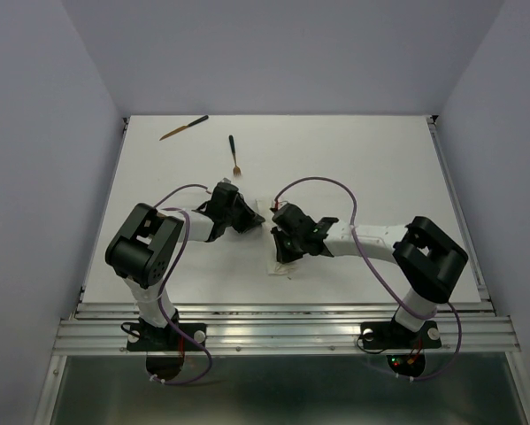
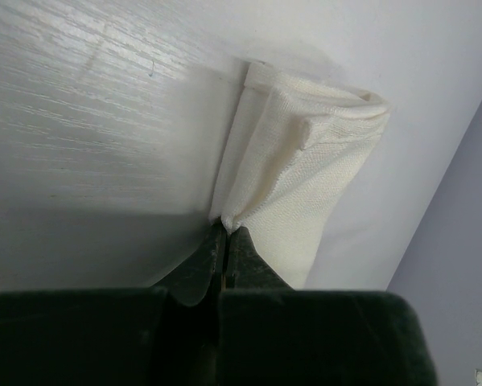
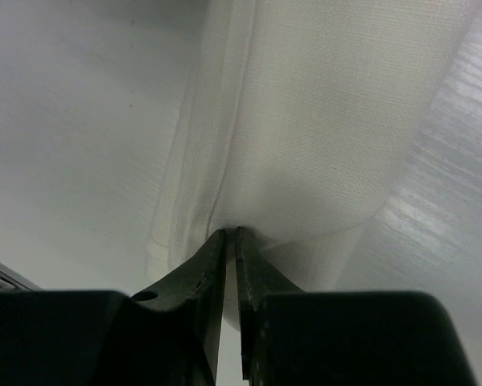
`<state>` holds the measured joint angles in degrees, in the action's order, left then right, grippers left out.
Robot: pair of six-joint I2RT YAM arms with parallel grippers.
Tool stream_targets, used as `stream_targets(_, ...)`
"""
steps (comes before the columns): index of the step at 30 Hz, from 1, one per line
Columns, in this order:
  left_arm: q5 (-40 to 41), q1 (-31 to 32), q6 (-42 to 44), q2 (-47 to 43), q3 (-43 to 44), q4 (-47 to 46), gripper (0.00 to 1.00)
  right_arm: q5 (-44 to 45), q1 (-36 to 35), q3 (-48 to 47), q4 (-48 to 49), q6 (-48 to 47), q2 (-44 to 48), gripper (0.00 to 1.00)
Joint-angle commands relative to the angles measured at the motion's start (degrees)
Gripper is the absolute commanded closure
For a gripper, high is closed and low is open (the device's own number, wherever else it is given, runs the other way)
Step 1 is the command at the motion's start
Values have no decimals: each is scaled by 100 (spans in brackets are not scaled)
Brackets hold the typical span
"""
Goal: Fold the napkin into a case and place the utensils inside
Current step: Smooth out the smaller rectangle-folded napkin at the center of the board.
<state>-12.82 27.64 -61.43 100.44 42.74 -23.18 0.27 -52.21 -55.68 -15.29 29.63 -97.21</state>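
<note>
The left gripper (image 2: 226, 235) is clamped on a corner of the folded napkin (image 2: 305, 177), and the right gripper (image 3: 231, 235) pinches its edge, mid-tabletop (image 1: 380, 168). Uneven pulling could slip the thin cloth free and undo the fold. The utensils (image 1: 234, 152) lie toward the far-left corner.

This is a robotics lab test cell: a plain white surface (image 1: 353, 168) is boxed in on the left, right and far sides by bare, pale lavender walls (image 1: 34, 133). Along its near edge runs a ribbed aluminium rail (image 1: 282, 335), to which the left arm (image 1: 145, 243) and the right arm (image 1: 433, 252) are bolted side by side. Purple cables (image 1: 322, 180) loop along the arms, and a small green light (image 1: 390, 359) glows at the right base.
</note>
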Motion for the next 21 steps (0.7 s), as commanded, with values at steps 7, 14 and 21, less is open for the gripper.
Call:
stream_targets(7, 139, -48, -1, -165, -143, 86, 100, -449, -35, 286, 105, -660, 124, 85)
stream_targets(14, 165, -48, -27, -358, -275, 182, 100, -195, -35, 251, 149, -677, -96, 87)
stream_targets(21, 227, -48, 70, -806, -740, 366, 100, 867, -35, 470, 324, -1011, -220, 90)
